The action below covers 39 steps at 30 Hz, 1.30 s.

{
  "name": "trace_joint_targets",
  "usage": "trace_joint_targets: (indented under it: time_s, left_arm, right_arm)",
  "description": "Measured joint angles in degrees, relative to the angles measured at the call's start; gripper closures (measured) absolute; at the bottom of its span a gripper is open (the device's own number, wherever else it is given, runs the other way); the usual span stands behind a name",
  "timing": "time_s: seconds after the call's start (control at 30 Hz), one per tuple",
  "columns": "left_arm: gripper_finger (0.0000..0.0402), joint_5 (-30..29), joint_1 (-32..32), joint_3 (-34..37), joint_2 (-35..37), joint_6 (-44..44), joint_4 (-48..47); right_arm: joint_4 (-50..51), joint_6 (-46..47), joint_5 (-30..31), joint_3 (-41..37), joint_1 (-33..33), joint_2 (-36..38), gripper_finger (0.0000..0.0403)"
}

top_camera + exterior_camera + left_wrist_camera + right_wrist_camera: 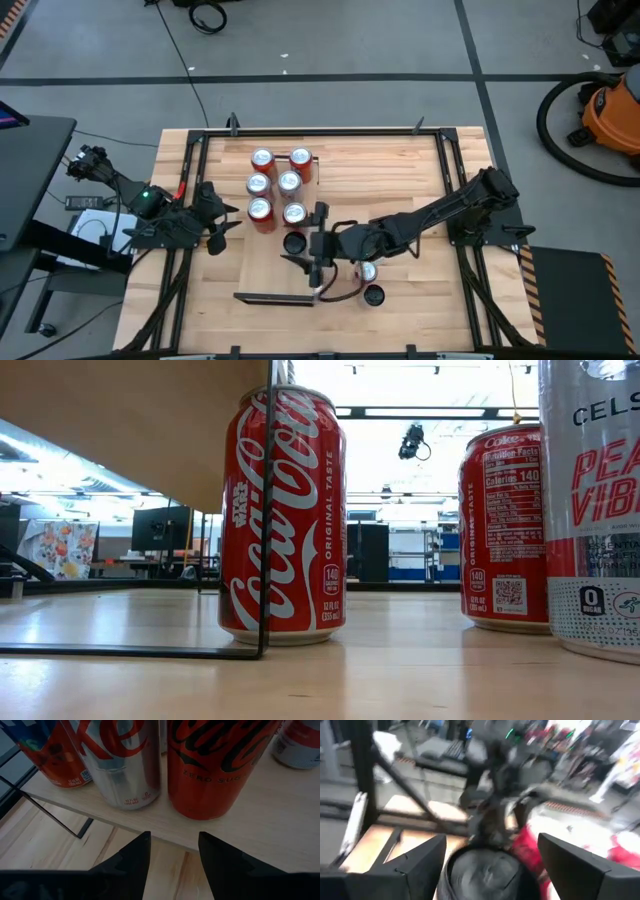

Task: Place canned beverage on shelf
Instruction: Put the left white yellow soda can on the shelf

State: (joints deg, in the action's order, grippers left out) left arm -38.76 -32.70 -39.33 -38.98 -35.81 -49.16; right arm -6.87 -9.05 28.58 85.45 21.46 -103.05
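Centre frame in the high view, the right gripper (316,243) hovers, fingers spread, beside a dark-topped can (295,243) on the shelf (325,165). The left wrist view shows the left gripper (172,851) parted, empty, facing shelved cans.

Grey concrete floor (350,40) with dark tape lines (470,40), orange shop vacuum (612,112) and black hose at right, black cable (208,15) coiled at top; ceiling strip lights (420,412) bright beyond.
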Motion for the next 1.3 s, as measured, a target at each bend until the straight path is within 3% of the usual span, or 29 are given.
trace_joint_targets:
  time_s: [0.2,0.37,0.5,0.73,1.0,1.3]
  left_arm:
    - [0.0224,0.0,0.0,0.0,0.0,0.1,0.0]
    - [0.0224,0.0,0.0,0.0,0.0,0.3,0.0]
    - [0.0224,0.0,0.0,0.0,0.0,0.1,0.0]
    - [0.0224,0.0,0.0,0.0,0.0,0.5,1.8]
    - [0.0224,0.0,0.0,0.0,0.0,0.7,1.7]
    - [0.0224,0.0,0.0,0.0,0.0,0.6,1.7]
  right_arm:
    - [-1.2,-5.8,3.9,0.0,3.2,3.7,0.0078]
    - [5.7,-4.1,4.1,0.0,6.5,6.2,0.0078]
    - [16.1,3.9,10.7,0.0,8.8,6.5,0.0078]
    - [29.9,19.9,11.2,-0.1,9.5,5.5,0.0080]
    - [28.7,19.7,10.4,-0.1,7.3,-0.3,0.0103]
    - [26.0,19.6,9.3,-0.1,4.9,-3.8,0.0166]
